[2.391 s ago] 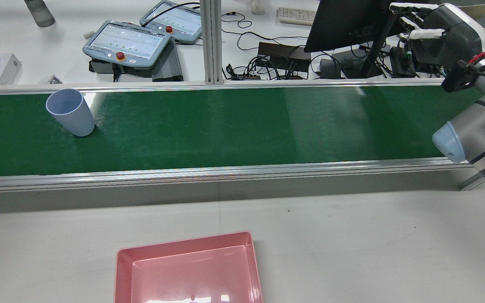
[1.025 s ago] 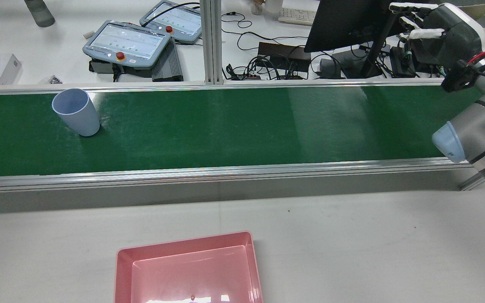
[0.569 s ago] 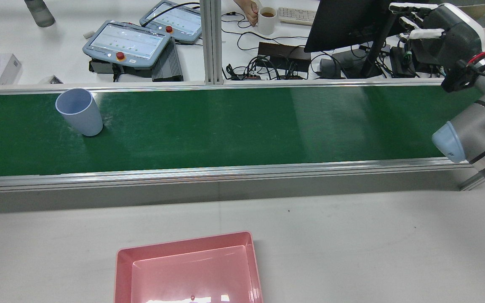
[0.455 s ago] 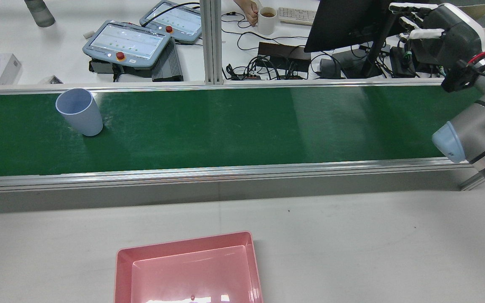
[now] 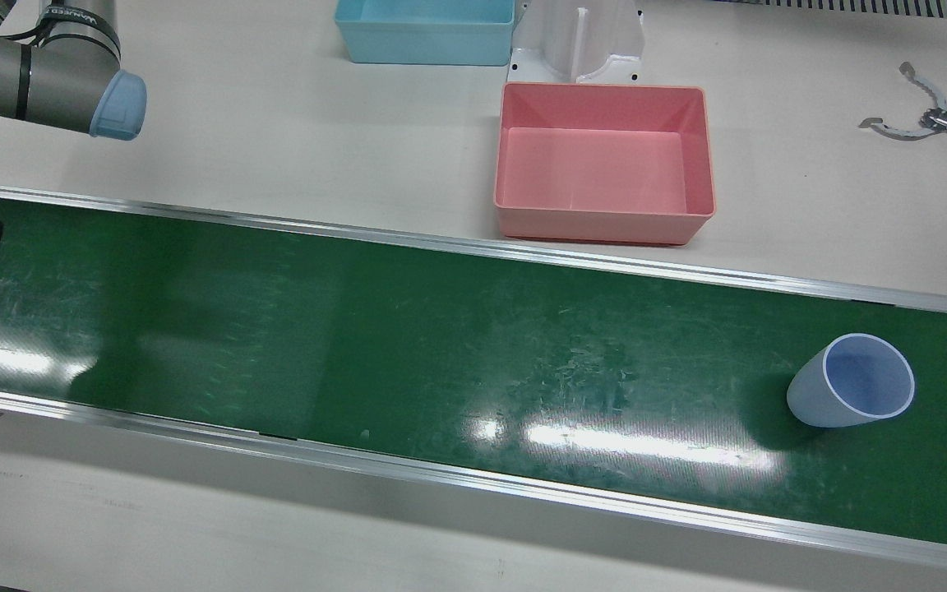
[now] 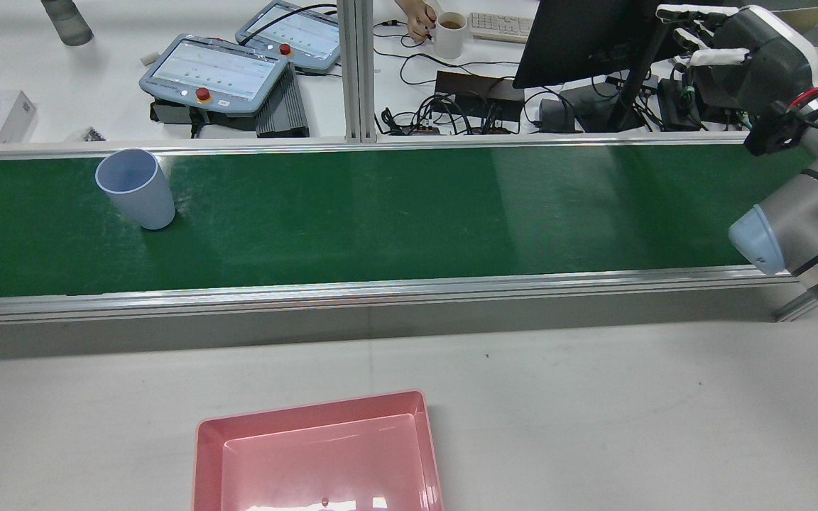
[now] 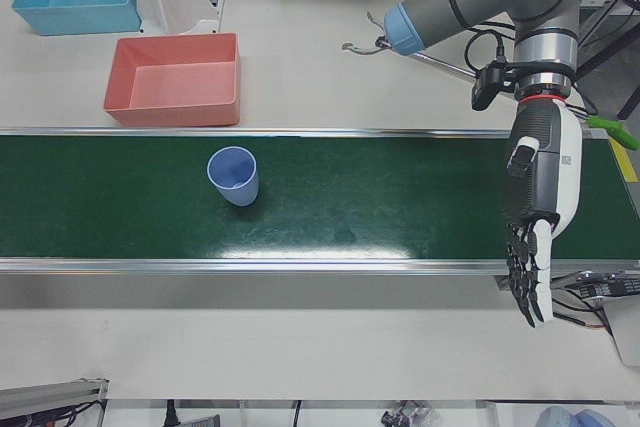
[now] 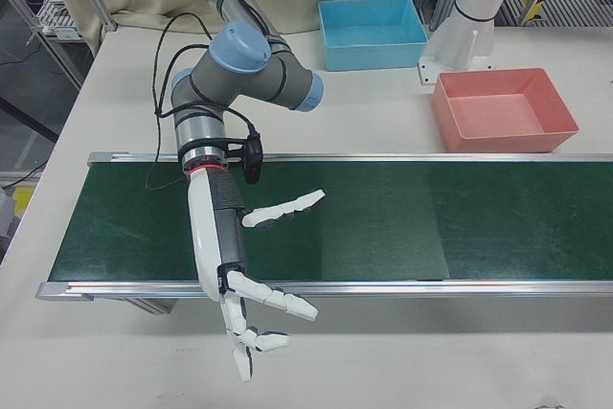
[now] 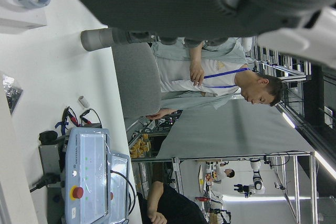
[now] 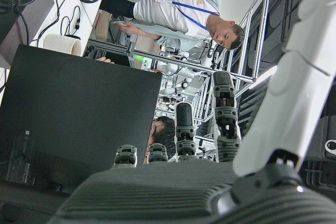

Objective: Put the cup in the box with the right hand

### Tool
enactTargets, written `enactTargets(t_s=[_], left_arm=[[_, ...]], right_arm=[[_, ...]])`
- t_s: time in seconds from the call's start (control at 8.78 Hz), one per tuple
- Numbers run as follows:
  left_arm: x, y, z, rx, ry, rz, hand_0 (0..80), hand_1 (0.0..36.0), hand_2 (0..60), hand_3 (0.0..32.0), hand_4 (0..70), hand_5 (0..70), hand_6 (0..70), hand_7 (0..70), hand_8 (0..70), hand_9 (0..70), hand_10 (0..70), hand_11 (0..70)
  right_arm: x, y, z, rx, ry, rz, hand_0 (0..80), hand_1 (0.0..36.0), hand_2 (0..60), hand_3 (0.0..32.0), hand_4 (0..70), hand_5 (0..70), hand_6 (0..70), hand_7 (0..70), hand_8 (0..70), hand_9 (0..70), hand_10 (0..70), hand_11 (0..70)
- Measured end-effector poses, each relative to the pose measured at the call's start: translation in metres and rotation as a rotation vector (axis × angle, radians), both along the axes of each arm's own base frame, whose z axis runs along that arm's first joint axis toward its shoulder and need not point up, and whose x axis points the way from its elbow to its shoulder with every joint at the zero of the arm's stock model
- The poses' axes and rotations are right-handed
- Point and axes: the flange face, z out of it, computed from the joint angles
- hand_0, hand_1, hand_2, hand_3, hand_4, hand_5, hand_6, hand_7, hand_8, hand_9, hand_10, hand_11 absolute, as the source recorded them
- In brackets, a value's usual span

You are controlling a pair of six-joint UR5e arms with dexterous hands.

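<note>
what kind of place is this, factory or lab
Most likely a robotics lab: a green conveyor belt carrying one pale blue plastic cup, grey teach pendants with red stop buttons, and a cable-strewn white desk.

— Which cameras are looking down on the green belt (image 5: 408, 329)?
— The front one is looking nearly straight down; the rear one is facing across it toward the desks. Both are sharing the pink box (image 5: 603, 160) and the cup (image 6: 136, 189).
— And the side ones?
— Each is covering one half. The hand cameras are lying sideways, looking out past the belt at people.
</note>
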Motion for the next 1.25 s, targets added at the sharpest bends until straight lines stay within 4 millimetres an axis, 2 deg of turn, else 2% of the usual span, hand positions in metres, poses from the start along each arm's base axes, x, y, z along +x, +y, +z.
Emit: enactTargets(t_s=[1.25], left_arm=[[0.0001,0.0001,0.0001,-0.001,0.0,0.001,0.0,0.0,0.0,0.0,0.0,0.0,0.0,0.0,0.0,0.0,0.0,0.0]], right_arm=[[0.0,0.0,0.0,0.0,0.0,0.0,52.8,8.9,0.0,5.6,27.3,4.3,7.5,41.8,0.8,8.3,3.5,6.6]])
